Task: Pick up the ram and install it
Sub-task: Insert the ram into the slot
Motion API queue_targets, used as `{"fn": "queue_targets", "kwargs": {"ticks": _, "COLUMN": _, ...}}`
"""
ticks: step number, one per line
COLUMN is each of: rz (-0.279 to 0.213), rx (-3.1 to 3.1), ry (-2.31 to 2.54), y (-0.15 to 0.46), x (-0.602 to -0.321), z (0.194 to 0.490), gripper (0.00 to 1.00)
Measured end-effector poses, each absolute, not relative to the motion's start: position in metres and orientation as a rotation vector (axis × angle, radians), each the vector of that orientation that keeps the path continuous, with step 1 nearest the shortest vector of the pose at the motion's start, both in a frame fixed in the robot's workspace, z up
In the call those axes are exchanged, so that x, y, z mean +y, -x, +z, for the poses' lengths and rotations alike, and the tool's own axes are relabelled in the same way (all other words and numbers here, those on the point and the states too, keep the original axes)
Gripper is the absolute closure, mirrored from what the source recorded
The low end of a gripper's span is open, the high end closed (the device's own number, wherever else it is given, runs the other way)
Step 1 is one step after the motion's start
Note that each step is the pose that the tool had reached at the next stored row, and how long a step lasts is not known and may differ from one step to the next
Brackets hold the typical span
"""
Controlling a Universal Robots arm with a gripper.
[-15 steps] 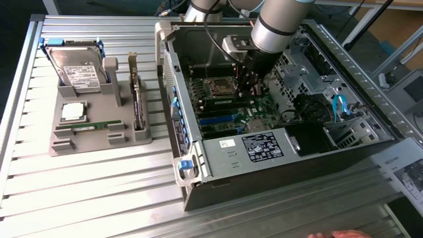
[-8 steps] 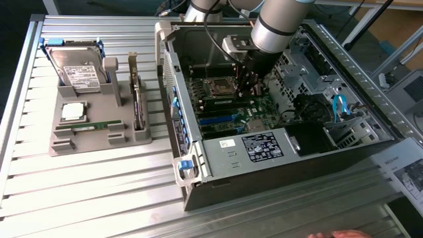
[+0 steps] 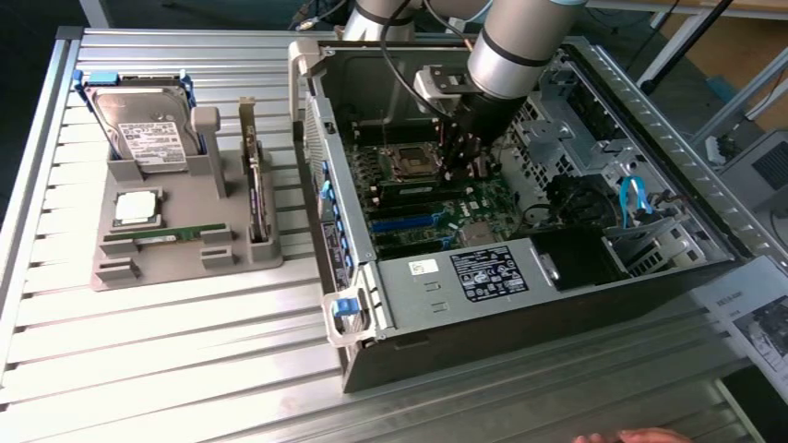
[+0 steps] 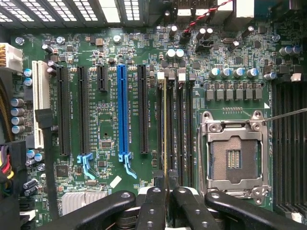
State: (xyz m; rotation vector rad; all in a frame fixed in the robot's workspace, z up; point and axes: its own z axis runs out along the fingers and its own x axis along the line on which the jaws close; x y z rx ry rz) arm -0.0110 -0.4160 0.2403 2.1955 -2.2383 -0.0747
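The ram [image 4: 165, 129] shows edge-on in the wrist view as a thin yellow-green line running along one of the black memory slots [image 4: 176, 124] on the motherboard. My gripper [image 4: 165, 194] is shut on its near end, the black fingers [image 4: 149, 206] pressed to either side of it. I cannot tell whether the stick is fully down in the slot. In the exterior view my gripper [image 3: 466, 171] reaches down into the open computer case [image 3: 369, 305], over the board just beside the processor socket [image 3: 411, 164].
The open, empty processor socket [image 4: 235, 153] lies beside the memory slots, a blue expansion slot [image 4: 123, 110] on their other side. On the exterior view's left a grey holder [image 3: 185, 268] carries a hard drive [image 3: 146, 125], a silver chip [image 3: 136, 208], an upright card [image 3: 256, 185] and a green stick [image 3: 166, 236]. A hand [image 3: 640, 436] shows at the front edge.
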Motion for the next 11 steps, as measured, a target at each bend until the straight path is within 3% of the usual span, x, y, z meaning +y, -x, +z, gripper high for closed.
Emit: {"fn": "queue_targets", "kwargs": {"ticks": 11, "rz": -0.075, "rx": -2.231, "ry": -2.202, "y": 0.0110, "x": -0.4160, "z": 0.2394, "gripper": 0.88}}
